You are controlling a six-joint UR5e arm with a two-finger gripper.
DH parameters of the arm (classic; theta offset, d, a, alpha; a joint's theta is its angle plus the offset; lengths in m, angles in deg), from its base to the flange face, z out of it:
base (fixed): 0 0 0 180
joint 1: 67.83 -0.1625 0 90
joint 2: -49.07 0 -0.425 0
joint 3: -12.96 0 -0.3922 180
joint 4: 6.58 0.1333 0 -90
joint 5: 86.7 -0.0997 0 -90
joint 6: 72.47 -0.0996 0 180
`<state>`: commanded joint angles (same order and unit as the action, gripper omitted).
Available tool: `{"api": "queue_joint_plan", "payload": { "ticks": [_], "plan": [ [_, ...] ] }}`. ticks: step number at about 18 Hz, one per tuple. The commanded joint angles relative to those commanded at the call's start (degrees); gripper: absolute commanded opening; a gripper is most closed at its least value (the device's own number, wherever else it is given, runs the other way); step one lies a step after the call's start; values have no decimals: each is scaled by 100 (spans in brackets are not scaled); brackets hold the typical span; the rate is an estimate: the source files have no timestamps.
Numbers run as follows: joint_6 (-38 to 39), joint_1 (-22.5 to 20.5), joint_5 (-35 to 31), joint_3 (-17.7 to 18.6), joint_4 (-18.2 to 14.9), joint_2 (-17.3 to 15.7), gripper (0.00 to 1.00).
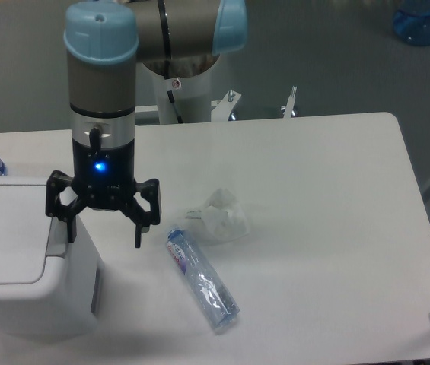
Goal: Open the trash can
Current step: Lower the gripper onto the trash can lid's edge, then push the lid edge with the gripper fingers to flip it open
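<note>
Single fixed camera, high and in front, angled down at white table (pixel 336 190), moderately close
</note>
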<state>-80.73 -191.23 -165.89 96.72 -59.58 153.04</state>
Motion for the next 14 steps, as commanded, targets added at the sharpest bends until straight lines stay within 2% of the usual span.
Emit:
{"api": "queue_joint_plan", "payload": {
  "ticks": [14],
  "plan": [
    [-9,62,0,62,0,0,100]
  ]
}}
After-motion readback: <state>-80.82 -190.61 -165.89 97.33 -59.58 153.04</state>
